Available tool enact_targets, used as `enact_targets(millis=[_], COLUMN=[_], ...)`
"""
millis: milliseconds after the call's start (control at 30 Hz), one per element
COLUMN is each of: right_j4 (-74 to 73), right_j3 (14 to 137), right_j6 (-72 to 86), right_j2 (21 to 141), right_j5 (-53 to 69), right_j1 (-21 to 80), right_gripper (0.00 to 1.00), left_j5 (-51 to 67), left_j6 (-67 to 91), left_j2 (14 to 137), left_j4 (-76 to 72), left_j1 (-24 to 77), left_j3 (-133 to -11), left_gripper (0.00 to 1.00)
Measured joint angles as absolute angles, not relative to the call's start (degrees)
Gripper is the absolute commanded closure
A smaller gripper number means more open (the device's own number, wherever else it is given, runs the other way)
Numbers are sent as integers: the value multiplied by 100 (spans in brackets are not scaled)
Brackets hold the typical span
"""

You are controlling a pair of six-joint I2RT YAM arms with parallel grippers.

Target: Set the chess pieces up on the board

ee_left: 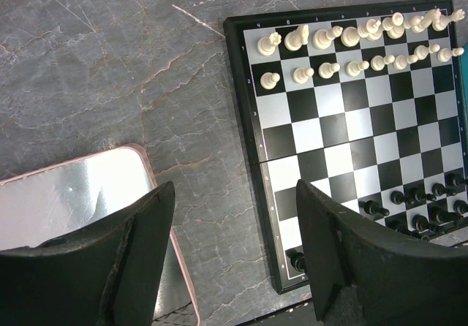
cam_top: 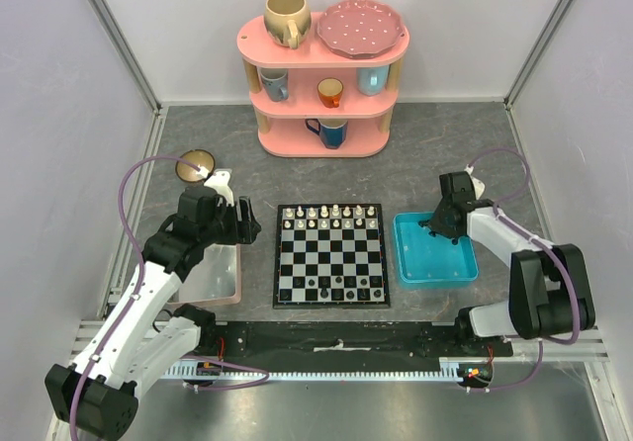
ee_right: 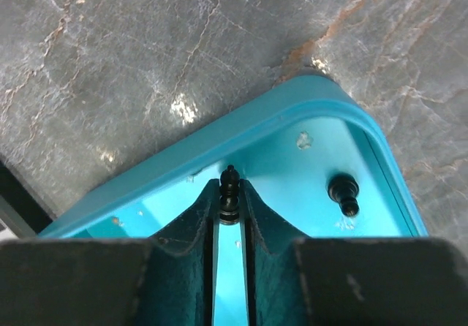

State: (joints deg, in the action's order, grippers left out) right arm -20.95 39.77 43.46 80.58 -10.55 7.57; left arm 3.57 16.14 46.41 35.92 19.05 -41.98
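While the left end effector point(ee_left: 234, 191) gapes, the right end effector point(ee_right: 229, 192) seems clenched on a black piece point(ee_right: 229, 177). A blue tray point(ee_right: 289, 161) lies beneath.

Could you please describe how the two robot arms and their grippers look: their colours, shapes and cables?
Both the left arm and the right arm have white links between black joint housings. A thin purple cable loops along each. The left gripper and the right gripper each end in two dark, matte fingers, broad at the base and tapering to the tip.
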Motion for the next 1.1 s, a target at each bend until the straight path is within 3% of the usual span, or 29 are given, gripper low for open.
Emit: enact_targets(millis=[400, 700, 1100], right_j4=[-3354, -3218, -1800], right_j3=[4412, 4589, 4591], right_j6=[4003, 3487, 3374], right_j2=[6171, 5894, 5660], right_j5=[-464, 1520, 3186], right_j1=[744, 838, 3083], right_gripper=[84, 94, 99], left_j5=[676, 1968, 3599], left_j6=[1612, 1688, 1885], left_j2=[4202, 4224, 4244], left_j4=[3581, 3103, 2563], left_j1=[1905, 1905, 1909], left_j3=[-4233, -4654, -4731], left_gripper=[26, 27, 28])
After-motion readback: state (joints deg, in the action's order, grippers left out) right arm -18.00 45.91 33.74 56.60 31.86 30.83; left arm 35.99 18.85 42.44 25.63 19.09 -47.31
